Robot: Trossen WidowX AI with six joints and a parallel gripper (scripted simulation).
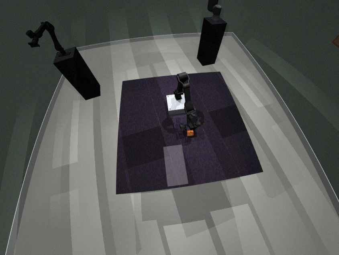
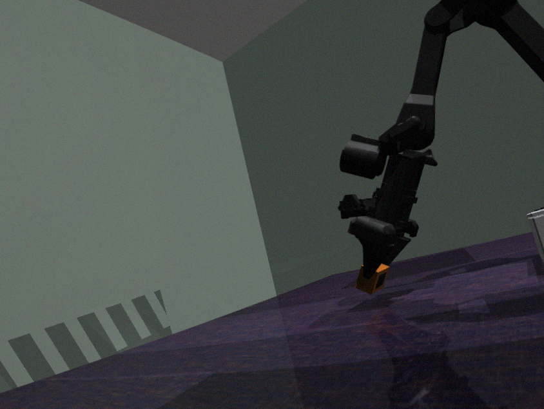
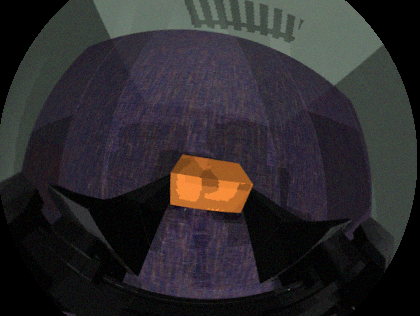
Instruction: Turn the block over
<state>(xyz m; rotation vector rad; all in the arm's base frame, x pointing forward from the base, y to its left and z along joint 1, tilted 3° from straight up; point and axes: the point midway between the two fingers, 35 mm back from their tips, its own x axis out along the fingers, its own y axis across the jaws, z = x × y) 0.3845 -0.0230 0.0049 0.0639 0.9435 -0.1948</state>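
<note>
Orange block held between the gripper fingers above the table

The parallel-jaw gripper [image 1: 190,130] [image 2: 373,269] [image 3: 209,183] is closed on the orange block [image 1: 190,133] [image 2: 369,282] [image 3: 210,192]. In the wrist view, one finger meets each end of the block, which spans the gap between the fingertips. In the exterior view, the block is tilted and protrudes below the fingertips, apart from the dark purple table top [image 1: 145,109] [image 2: 246,348] [image 3: 200,90]. The dark square mark lies on a side face, turned toward the white box [image 1: 175,103] [image 2: 537,228] that bears the arm's base.
</note>
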